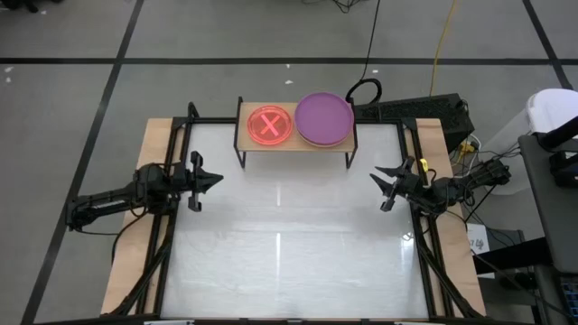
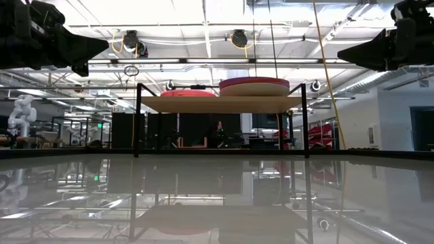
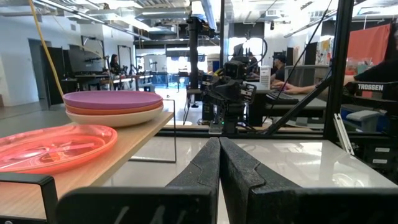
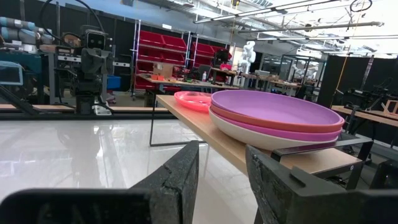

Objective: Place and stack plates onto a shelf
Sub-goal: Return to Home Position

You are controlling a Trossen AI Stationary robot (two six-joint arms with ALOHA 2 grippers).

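The light-wood shelf (image 1: 296, 143) stands on thin black legs at the table's far edge. On its left half lies a stack of small plates (image 1: 270, 125) with a patterned pink one on top. On its right half sits the stack of large plates (image 1: 324, 118), purple on top, then red, magenta and beige (image 4: 273, 121). My left gripper (image 1: 215, 179) is shut and hovers over the table's left side, pointing right. My right gripper (image 1: 379, 185) is open over the table's right side, pointing left. Neither holds anything.
The glossy white tabletop (image 1: 289, 244) lies bare between the two arms. Wooden side boards and black frame rails (image 1: 163, 144) run along both sides. A black box and cables (image 1: 424, 110) sit behind the shelf's right end.
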